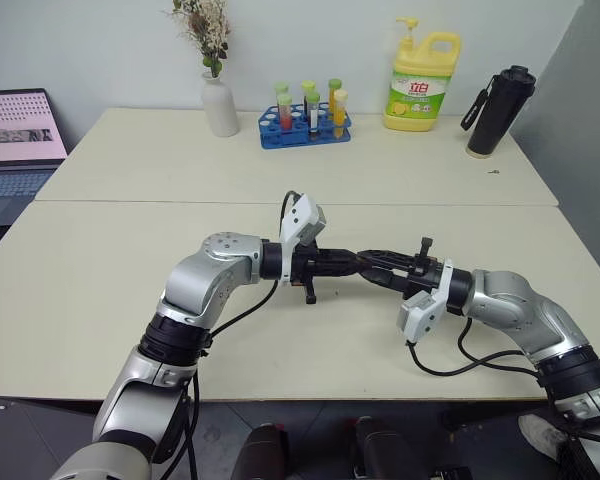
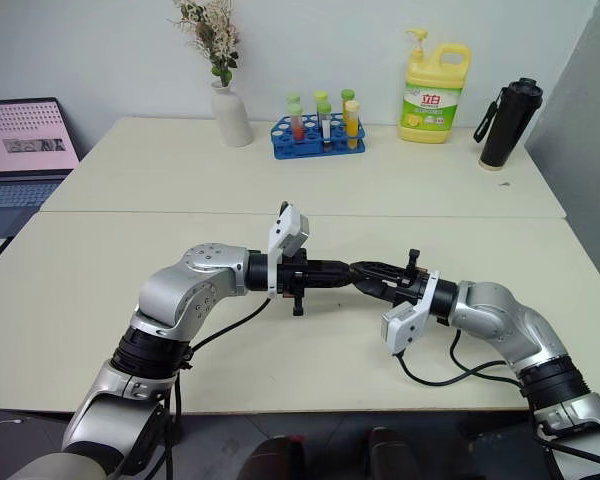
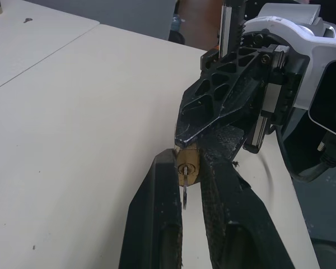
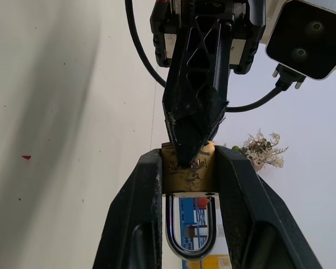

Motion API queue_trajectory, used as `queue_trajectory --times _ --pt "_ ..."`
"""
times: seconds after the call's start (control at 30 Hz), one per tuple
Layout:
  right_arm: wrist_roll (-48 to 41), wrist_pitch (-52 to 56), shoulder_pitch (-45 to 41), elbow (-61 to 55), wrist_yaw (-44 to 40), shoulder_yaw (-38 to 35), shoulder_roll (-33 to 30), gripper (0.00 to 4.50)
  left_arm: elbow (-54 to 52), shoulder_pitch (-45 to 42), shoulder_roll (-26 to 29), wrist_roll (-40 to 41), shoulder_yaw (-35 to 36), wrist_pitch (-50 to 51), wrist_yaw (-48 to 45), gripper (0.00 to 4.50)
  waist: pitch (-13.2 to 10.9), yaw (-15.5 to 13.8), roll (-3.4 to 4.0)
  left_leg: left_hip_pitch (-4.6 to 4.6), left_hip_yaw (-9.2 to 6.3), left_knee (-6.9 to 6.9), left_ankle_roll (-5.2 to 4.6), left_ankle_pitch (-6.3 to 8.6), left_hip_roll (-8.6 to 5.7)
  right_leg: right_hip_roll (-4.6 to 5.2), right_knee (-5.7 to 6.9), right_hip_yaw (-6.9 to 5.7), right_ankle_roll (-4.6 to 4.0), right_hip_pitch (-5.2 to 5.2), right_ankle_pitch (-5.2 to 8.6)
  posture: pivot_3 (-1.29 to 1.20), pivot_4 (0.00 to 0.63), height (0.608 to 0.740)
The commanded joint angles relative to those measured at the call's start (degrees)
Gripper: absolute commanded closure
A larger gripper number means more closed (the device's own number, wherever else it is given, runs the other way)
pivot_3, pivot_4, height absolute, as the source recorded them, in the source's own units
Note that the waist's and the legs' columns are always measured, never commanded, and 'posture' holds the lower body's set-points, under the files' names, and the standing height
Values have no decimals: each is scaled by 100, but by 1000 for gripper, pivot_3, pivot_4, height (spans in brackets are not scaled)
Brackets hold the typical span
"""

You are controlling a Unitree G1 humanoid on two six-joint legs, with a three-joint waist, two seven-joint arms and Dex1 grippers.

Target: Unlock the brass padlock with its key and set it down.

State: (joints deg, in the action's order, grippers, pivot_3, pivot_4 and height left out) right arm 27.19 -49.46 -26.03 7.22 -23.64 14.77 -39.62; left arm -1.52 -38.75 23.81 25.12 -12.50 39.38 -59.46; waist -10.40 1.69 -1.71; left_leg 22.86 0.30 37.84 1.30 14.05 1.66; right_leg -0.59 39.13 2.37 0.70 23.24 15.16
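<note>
1. Right wrist view shows the brass padlock (image 4: 188, 171) clamped by its flat sides between the right gripper (image 4: 189, 185) fingers, which are closed only to the width of the body; the silver shackle (image 4: 190, 227) sits back between those fingers, closed as far as you can see.
2. Note that both grippers meet tip to tip above the table (image 1: 130, 280), so the padlock is held in the air, not resting.
3. Treat the padlock as small, rigid, smooth metal: light, but likely to slip or twist if the side grip loosens.
4. Check the key (image 3: 185, 193) in the left wrist view: it stands in the keyhole, a thin sliver that will bend or pull out easily.
5. Observe that the left gripper (image 3: 186, 174) fingers are nearly shut around the key; whether they pinch it firmly you cannot tell.
</note>
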Motion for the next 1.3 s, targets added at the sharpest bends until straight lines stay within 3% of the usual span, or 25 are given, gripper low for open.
queue_trajectory --times 0.03,0.13,0.33,0.47,0.6,0.7,0.8,0.93,1.03,1.3 --pt "-200 -76 -90 -180 38 -97 18 3557 -34 -48 -18 -15 43 -86 36 4333 0 0 0 0 0 0 0 0 0 0 0 0 0 0 0 0 150 740" --pt "-388 27 -23 -157 -56 -119 -22 3557 -6 -42 -6 -31 46 -128 19 4333 0 0 0 0 0 0 0 0 0 0 0 0 -1 0 -1 0 150 740" --pt "-729 265 281 -361 -277 -249 -221 1481 36 -56 3 -13 62 -199 -40 4333 0 -2 0 0 0 0 0 0 0 0 0 0 0 0 0 0 150 740" --pt "-2195 986 973 -860 -1094 -285 -701 1424 132 -87 40 -24 34 -417 -250 4333 0 -30 0 5 -5 0 -1 1 -1 1 -6 -4 0 -2 0 0 150 740" --pt "-3068 1596 1337 -1428 -1543 -542 -980 1424 255 -134 50 -73 -27 -568 -403 4333 0 -13 0 5 0 4 -2 1 -3 5 -6 0 6 -3 -1 0 150 740" --pt "-3864 2543 1557 -2064 -2034 -424 -1067 2020 317 -165 34 -110 -73 -659 -475 4333 0 9 0 0 0 5 -2 1 -1 -3 -4 0 12 -4 -3 0 150 740" --pt "-4062 3041 1557 -2386 -2193 -458 -961 3040 323 -172 26 -129 -92 -689 -523 4333 0 8 0 0 -7 4 -2 1 0 -17 -3 -5 12 -4 -2 0 150 740" --pt "-4825 4572 1437 -2821 -2144 -520 -699 4469 293 -161 46 -170 -115 -769 -599 4333 0 0 0 1 -7 5 -1 1 2 -16 -4 -4 13 -4 -2 0 150 740" --pt "-5498 5740 1311 -3034 -2159 -648 -628 4500 238 -168 42 -160 -88 -785 -599 4333 0 -3 0 2 -8 5 -1 1 4 -12 -4 -4 13 -4 -2 0 150 740" --pt "-5483 6096 1088 -2805 -2479 -945 -438 4500 -81 -14 204 -65 -69 -725 -727 4333 0 -5 0 4 -6 4 -2 1 2 -11 -10 -4 14 -3 -1 0 150 740"
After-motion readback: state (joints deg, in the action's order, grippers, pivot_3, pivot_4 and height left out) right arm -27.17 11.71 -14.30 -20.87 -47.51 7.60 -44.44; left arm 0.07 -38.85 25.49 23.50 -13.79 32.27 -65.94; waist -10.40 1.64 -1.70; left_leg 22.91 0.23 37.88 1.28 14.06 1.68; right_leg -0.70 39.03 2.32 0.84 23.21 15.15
